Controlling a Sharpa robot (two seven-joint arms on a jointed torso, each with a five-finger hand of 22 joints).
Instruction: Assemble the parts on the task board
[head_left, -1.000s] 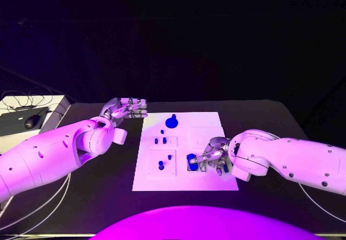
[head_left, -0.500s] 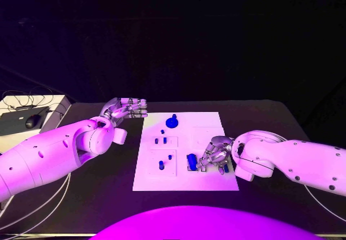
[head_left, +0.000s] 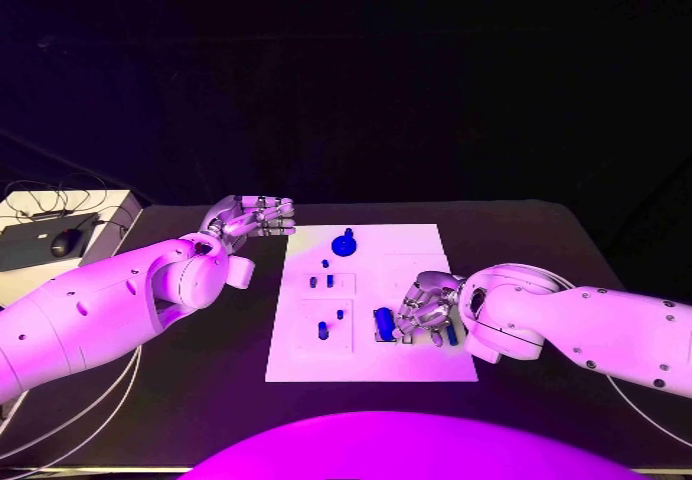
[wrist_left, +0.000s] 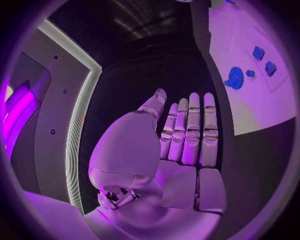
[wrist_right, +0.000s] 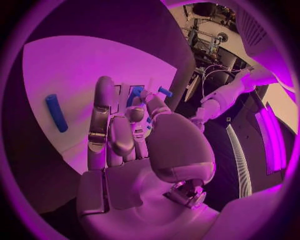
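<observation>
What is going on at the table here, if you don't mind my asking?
The robot is assembling small blue parts on the white task board. Its right hand is down on the board's near right area among blue parts; whether it holds one is unclear. The left hand waits empty beside the board's far left corner.

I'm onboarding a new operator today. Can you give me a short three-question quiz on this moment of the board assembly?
1. True or false: the left hand holds a blue part.
2. Which hand is over the task board? A) left B) right C) both
3. Fill in: the round blue part lies near the board's ____ edge, as the robot sees it.

Key: 1 false, its fingers hold nothing; 2 B, the right hand; 3 far.
</observation>
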